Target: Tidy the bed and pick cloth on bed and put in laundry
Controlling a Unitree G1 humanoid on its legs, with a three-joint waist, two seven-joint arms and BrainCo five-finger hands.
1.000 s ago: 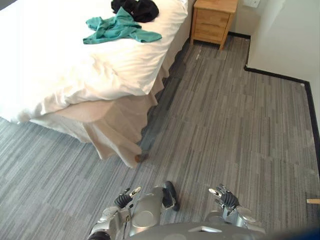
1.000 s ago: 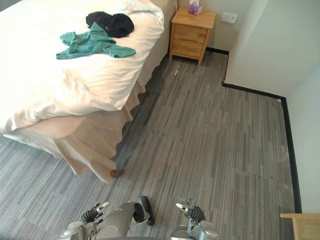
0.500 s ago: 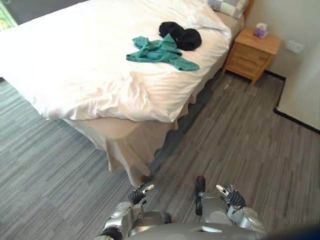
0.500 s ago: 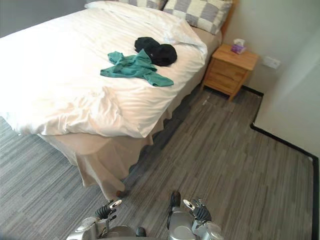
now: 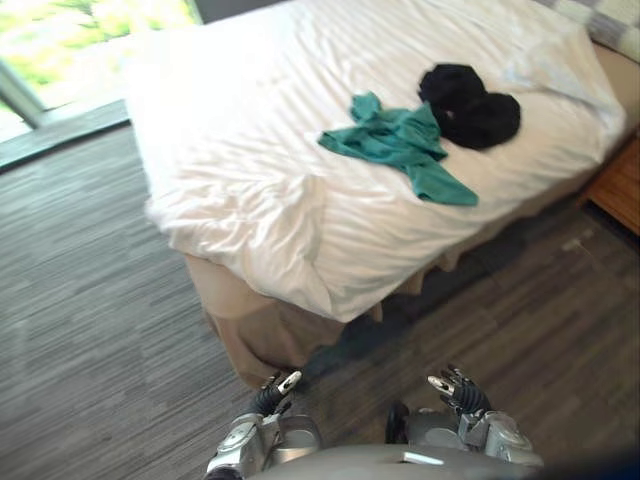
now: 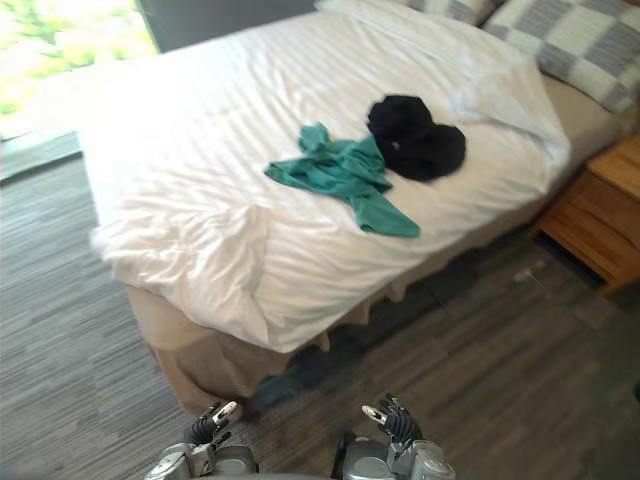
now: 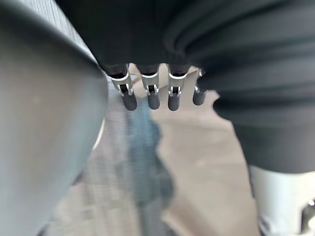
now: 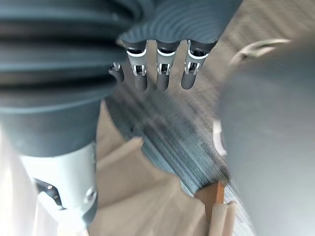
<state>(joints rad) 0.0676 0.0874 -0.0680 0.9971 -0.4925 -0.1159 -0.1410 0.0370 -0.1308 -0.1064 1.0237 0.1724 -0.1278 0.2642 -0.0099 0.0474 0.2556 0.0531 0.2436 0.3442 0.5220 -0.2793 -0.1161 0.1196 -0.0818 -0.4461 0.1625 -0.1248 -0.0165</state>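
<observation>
A teal cloth (image 5: 400,145) lies crumpled on the white bed (image 5: 250,130), with a black cloth (image 5: 470,105) bunched just beyond it, toward the pillows. Both sit on the bed's half nearer the nightstand side. My left hand (image 5: 270,392) and right hand (image 5: 455,392) hang low at the bottom of the eye views, over the carpet, close by the bed's corner. Their fingers (image 7: 150,93) are relaxed and hold nothing; the right fingers (image 8: 162,73) likewise.
The duvet's corner (image 5: 300,270) droops over a beige bed skirt (image 5: 260,335) straight ahead. A wooden nightstand (image 6: 600,215) stands at the right by checked pillows (image 6: 570,40). A bright window (image 5: 60,50) fills the far left. Grey striped carpet (image 5: 90,330) spreads around.
The whole picture has swung left: the camera turned toward the bed, so the bed fills the view and the nightstand slid to the right edge. Both hands keep their low, relaxed pose.
</observation>
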